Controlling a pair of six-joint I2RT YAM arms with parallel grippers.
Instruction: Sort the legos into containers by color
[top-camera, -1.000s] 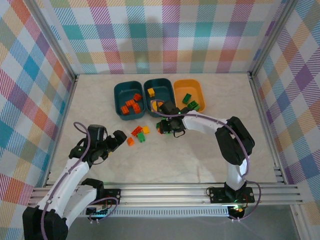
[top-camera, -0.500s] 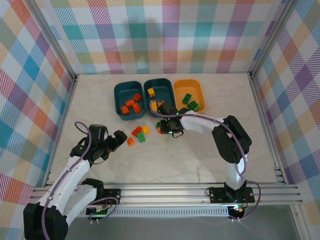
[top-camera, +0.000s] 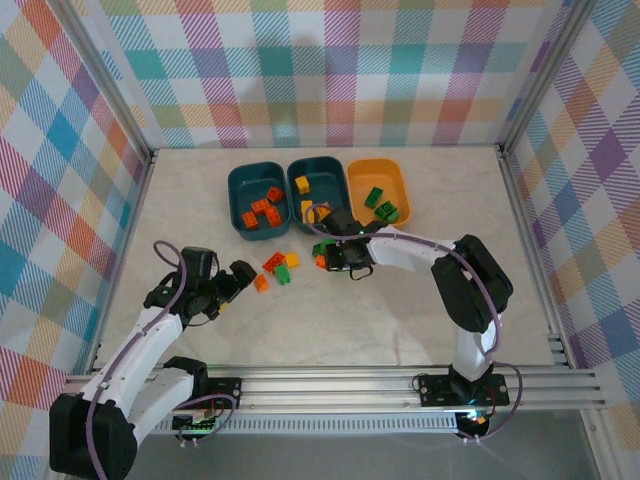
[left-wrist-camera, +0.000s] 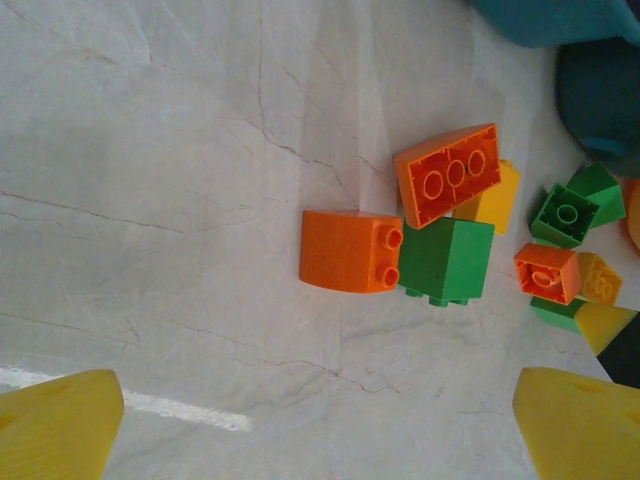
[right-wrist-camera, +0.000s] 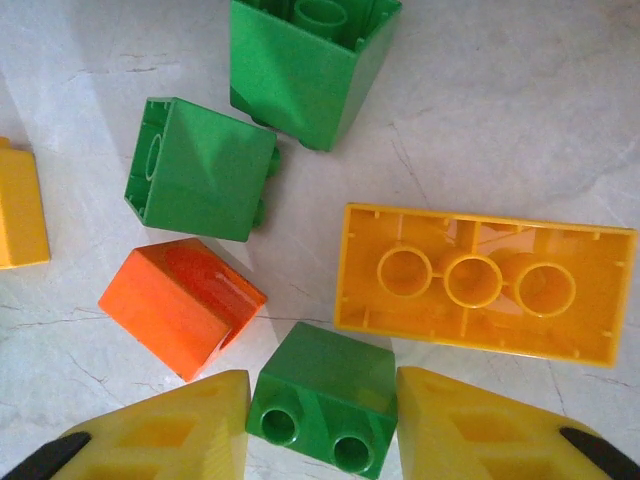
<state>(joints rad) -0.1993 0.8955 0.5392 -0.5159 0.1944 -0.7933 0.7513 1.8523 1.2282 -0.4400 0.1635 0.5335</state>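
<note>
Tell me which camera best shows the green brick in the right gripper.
Right wrist: the green brick is close up, studs toward camera, both yellow fingers against its sides. In top external the right gripper hangs over that spot. Left wrist has green bricks at its right edge; which one, I cannot tell.

**Two white-and-black arms with yellow fingers**

The left base (top-camera: 190, 378) and right base (top-camera: 458, 386) are black blocks bolted to the aluminium rail (top-camera: 330, 384). Beyond the rail, the left arm (top-camera: 140, 345) and right arm (top-camera: 405, 250) are built of smooth white tubular links joined by bulky black joint housings. A thin lilac cable (top-camera: 160, 246) loops along each arm. Small green lights glow just below the rail by each base. Farthest from the rail, the left gripper (top-camera: 243, 272) and right gripper (top-camera: 330, 258) have black bodies. The left fingers (left-wrist-camera: 55, 420) are bright yellow wedges. The right fingers (right-wrist-camera: 480, 430) are yellow too, ribbed and hollowed, with black inserts at their outer corners.
</note>
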